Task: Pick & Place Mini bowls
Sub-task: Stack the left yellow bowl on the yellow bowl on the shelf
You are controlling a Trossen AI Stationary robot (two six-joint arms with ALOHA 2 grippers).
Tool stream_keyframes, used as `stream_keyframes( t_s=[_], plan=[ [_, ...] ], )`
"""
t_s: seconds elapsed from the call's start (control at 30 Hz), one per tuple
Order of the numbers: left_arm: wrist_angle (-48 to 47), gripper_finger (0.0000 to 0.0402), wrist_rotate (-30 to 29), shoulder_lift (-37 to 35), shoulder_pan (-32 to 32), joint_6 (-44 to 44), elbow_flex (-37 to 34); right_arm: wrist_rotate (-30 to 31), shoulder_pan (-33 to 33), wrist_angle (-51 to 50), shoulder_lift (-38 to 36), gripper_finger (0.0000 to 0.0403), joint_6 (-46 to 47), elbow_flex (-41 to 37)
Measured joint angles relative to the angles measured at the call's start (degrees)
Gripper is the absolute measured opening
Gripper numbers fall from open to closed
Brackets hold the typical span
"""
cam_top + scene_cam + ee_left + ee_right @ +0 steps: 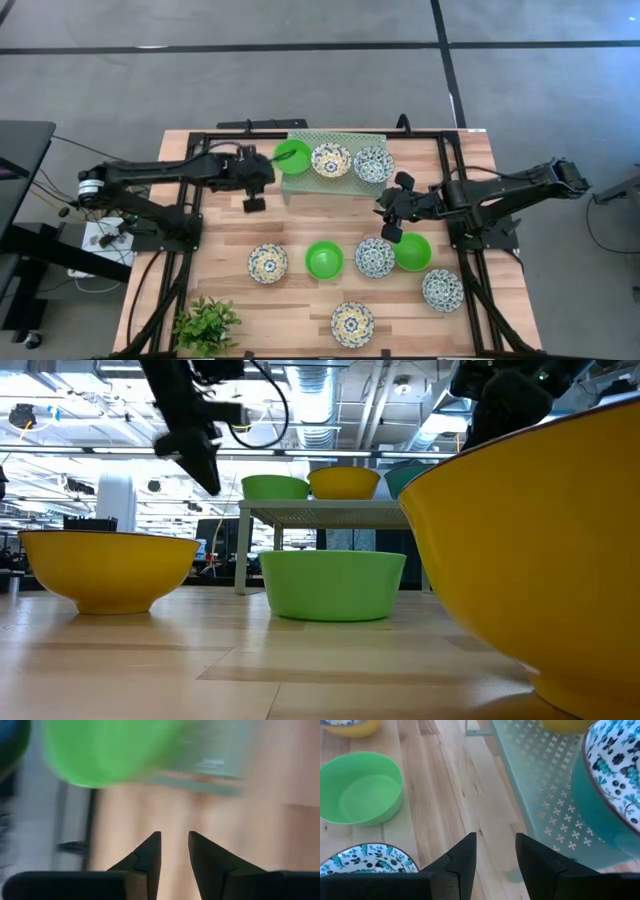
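Note:
Three mini bowls stand on the pale green rack (pixel 300 185) at the far side: a green one (pixel 292 155), a yellow-blue floral one (pixel 331 160) and a blue floral one (pixel 373 164). Several more stand on the wood: two green (pixel 323 259) (pixel 411 251) and several floral, one of them (pixel 375 257) between the green pair. My left gripper (pixel 254 203) (pixel 175 834) hangs just near of the rack's left end, open by a narrow gap and empty. My right gripper (pixel 390 232) (pixel 496 835) hovers above the table between the rack and the blue floral bowl, open and empty.
A small leafy plant (pixel 205 325) stands at the near left corner. Black frame rails (pixel 452 180) run along the table's left, right and far sides. A bare strip of wood lies between the rack and the row of bowls. One yellow-sided bowl (pixel 540 540) stands close to the low camera.

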Motion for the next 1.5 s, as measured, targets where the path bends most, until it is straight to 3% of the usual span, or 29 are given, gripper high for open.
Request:
stream_keyframes(
  t_s=[0.2,0.3,0.6,0.83,1.5],
  plan=[
    [-2.4,0.0102,21.4,-4.0,-5.9,-17.5,-0.2,0.0,0.0,0.4,1.1,0.0132,0.0,0.0],
    [-2.5,0.0103,26.3,-4.2,-8.5,-22.1,-2.7,0.0,-0.1,1.2,1.2,0.0132,-0.1,0.0],
    [4.1,0.0104,27.5,-3.3,-13.2,-31.3,-14.0,0.0,-0.1,6.2,1.3,0.0132,-0.1,0.0],
    [13.5,0.0104,34.9,-3.3,-13.2,-37.8,-19.4,0.0,-0.1,7.4,1.3,0.0132,-0.1,0.0],
    [28.4,0.0103,36.2,-3.3,-13.5,-38.0,-28.0,0.0,-0.1,7.5,1.3,0.0132,-0.1,0.0]
  ],
)
